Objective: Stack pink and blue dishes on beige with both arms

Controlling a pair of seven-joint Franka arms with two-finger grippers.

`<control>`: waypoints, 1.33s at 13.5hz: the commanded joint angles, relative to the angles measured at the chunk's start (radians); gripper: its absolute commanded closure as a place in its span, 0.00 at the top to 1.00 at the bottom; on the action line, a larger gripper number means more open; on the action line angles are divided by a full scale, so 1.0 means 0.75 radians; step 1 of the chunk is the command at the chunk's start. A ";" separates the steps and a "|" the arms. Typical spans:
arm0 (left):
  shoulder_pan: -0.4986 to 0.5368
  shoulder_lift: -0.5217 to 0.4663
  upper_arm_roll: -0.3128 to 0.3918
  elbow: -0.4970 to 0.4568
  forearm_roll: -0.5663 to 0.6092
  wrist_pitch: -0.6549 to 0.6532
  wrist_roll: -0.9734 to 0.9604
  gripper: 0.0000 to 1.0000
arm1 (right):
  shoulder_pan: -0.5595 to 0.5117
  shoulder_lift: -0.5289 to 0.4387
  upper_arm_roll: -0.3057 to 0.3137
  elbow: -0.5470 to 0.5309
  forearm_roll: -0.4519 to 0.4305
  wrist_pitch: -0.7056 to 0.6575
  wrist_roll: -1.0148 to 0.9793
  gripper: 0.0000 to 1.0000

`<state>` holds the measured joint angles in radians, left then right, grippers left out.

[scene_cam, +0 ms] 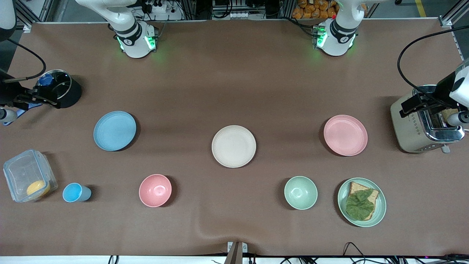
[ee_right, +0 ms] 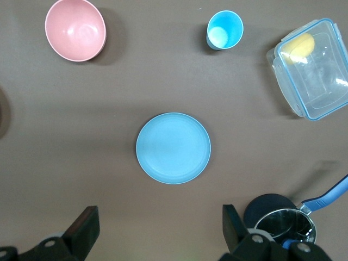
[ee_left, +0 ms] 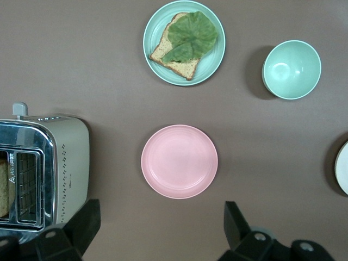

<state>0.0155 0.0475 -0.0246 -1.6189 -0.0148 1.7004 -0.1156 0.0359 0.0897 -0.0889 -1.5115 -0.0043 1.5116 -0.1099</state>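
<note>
1. The flat round cream-beige matte plate is seen lying bare at the middle of the brown table, with nothing stacked on it.
2. The flat round light blue matte plate is found toward the right arm's end of the table, well apart from the beige plate, and nothing rests on it.
3. The flat round pale pink matte plate is found toward the left arm's end, near the cream and chrome toaster, and is likewise bare.
4. The left gripper is held up over the table beside the pink plate, its fingers spread wide with nothing between them.
5. The right gripper is held up over the table beside the blue plate, fingers also spread wide and empty.
</note>
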 commanded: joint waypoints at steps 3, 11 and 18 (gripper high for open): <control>0.018 0.014 -0.012 0.040 -0.013 -0.034 0.009 1.00 | 0.007 -0.001 -0.004 0.003 -0.013 -0.009 0.014 1.00; 0.018 0.014 -0.012 0.038 -0.013 -0.036 0.011 1.00 | 0.007 -0.001 -0.004 0.003 -0.013 -0.009 0.014 1.00; 0.024 0.014 -0.012 0.036 -0.013 -0.034 0.027 1.00 | 0.007 -0.001 -0.004 0.003 -0.013 -0.009 0.014 1.00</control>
<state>0.0192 0.0486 -0.0246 -1.6186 -0.0148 1.7004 -0.1156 0.0359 0.0899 -0.0890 -1.5115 -0.0043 1.5114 -0.1099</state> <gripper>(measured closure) 0.000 0.000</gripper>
